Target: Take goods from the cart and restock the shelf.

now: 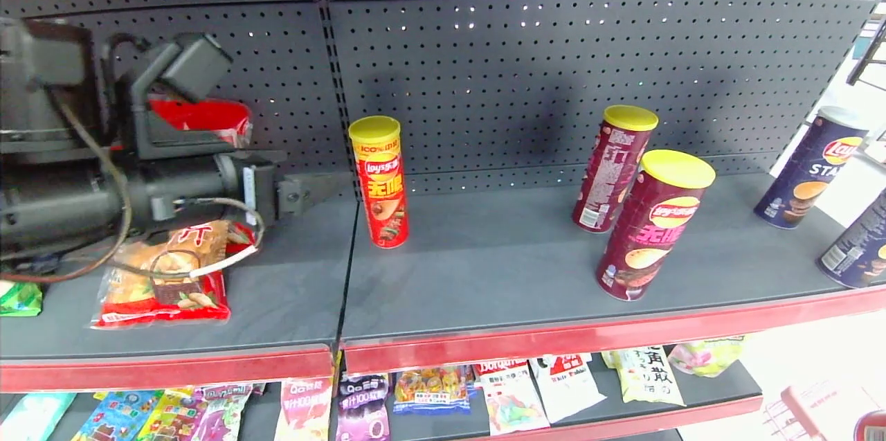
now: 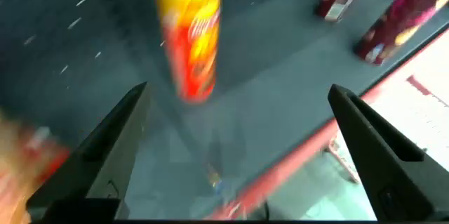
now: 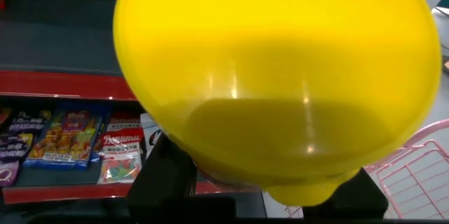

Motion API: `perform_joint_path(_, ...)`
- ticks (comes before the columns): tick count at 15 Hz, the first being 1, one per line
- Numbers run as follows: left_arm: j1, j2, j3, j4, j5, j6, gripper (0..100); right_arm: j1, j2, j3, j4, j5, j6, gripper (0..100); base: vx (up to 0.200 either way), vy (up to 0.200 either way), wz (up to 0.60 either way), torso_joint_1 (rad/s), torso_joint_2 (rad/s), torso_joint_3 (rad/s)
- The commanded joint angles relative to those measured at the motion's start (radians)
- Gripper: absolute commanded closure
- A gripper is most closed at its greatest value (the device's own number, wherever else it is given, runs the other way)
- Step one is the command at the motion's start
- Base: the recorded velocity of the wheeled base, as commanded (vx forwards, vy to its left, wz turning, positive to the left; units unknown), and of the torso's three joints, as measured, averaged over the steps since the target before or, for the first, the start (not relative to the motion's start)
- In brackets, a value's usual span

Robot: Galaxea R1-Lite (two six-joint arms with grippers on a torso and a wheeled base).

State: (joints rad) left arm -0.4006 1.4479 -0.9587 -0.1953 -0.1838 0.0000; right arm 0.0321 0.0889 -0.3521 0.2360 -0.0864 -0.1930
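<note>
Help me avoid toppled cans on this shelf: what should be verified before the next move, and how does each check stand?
1. Left gripper open and empty: ok.
2. Red can upright, apart from that gripper: ok.
3. Right gripper shut on the yellow-lidded can: ok. How firmly: cannot tell, since the lid hides the contact.
4. Bare shelf between the red one and the rear maroon can: ok.
5. Front maroon can and the rear one both standing: ok. Whether they touch: cannot tell.
6. Left arm's cable free of the snack bag: cannot tell.
</note>
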Motion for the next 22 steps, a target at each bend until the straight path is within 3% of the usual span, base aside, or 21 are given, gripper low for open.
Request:
perform_joint_path(1,-0.003,0.164,-0.066,-0.003,-0.016,0.006,0,0.0,0.009,0.005,0.0,-0.003,0.001,100,0.0,0.0,0.0,0.0,0.0,0.0)
perform_joint_path(5,0.0,0.224,-0.064,-0.016,-0.017,0.008,0,-0.005,-0.018,0.039,0.002,-0.03,0.01,100,0.0,0.0,0.0,0.0,0.0,0.0)
perform_joint_path(12,0.023,0.355,-0.063,-0.207,-0.046,0.037,0,-0.008,-0.021,0.045,0.002,-0.039,0.009,100,0.0,0.0,0.0,0.0,0.0,0.0)
perform_joint_path(14,0.043,0.37,-0.064,-0.234,-0.062,0.066,0,-0.008,-0.023,0.042,0.0,-0.046,0.01,100,0.0,0.0,0.0,0.0,0.0,0.0)
perform_joint_path(16,0.075,0.384,-0.069,-0.242,-0.103,0.133,0,-0.008,-0.018,0.038,0.0,-0.046,0.01,100,0.0,0.0,0.0,0.0,0.0,0.0)
perform_joint_path(22,0.094,0.474,-0.06,-0.464,-0.207,0.146,0,-0.009,-0.014,0.032,0.0,-0.049,0.009,100,0.0,0.0,0.0,0.0,0.0,0.0)
